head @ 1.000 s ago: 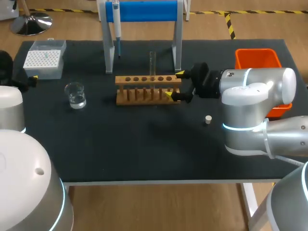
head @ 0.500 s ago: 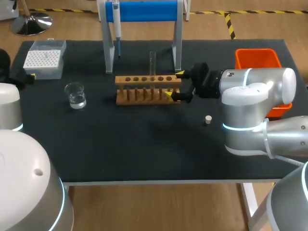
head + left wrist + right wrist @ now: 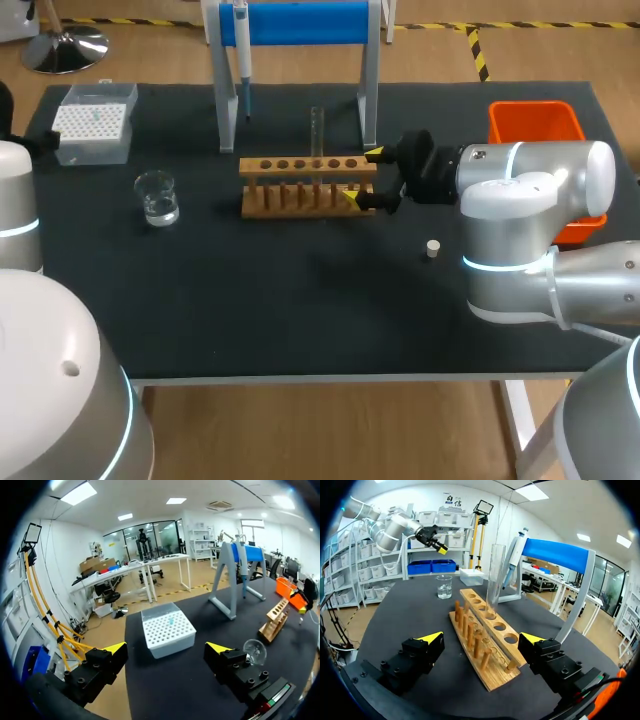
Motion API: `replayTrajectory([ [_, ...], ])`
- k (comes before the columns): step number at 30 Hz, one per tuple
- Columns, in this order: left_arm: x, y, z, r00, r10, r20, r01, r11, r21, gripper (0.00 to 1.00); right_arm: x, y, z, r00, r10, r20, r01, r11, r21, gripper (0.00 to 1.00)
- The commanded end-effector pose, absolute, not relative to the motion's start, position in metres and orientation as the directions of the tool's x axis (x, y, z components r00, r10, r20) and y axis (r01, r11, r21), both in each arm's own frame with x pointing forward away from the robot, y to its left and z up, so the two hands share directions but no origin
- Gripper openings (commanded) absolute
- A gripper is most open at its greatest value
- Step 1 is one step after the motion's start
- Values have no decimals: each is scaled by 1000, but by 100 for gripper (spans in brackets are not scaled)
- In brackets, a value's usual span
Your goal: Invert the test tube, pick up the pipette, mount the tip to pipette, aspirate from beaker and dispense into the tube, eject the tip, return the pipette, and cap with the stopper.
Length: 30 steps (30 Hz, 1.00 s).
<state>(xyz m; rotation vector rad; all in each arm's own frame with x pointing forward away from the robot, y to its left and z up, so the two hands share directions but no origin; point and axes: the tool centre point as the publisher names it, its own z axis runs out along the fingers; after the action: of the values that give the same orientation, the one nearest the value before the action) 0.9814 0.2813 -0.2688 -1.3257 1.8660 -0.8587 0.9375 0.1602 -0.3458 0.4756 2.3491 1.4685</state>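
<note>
Head view: right gripper (image 3: 362, 176) sat at the right end of the wooden rack (image 3: 308, 185), fingers spread wide to either side of it. The test tube (image 3: 317, 130) stood upright in the rack. The pipette (image 3: 241, 50) hung on the blue stand (image 3: 296, 22). Beaker (image 3: 157, 197) and tip box (image 3: 93, 125) were on the table's left, the stopper (image 3: 432, 248) near the right arm (image 3: 530, 215), with the orange bin (image 3: 535, 122) behind that arm.

Left wrist view: left gripper (image 3: 166, 649) was wide open and held nothing. The tip box (image 3: 167, 630) lay just ahead, the beaker (image 3: 255, 651) beside one finger.

Right wrist view: the jaws of the right gripper (image 3: 482, 639) were wide, the rack (image 3: 485, 640) running out from between them, a gap visible on one side. The test tube (image 3: 495, 575) stood upright in one hole.
</note>
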Motion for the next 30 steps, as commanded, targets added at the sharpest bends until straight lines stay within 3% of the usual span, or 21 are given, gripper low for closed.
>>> replayTrajectory([
  [1,1015,285,-283,-252,-956,-150,-517,264,-814,100,937,160,-347,-890,445,-100,103,411,906,100],
  [30,1094,268,-330,-228,-971,-69,-544,186,-818,100,937,160,-347,-890,445,-100,103,411,906,100],
])
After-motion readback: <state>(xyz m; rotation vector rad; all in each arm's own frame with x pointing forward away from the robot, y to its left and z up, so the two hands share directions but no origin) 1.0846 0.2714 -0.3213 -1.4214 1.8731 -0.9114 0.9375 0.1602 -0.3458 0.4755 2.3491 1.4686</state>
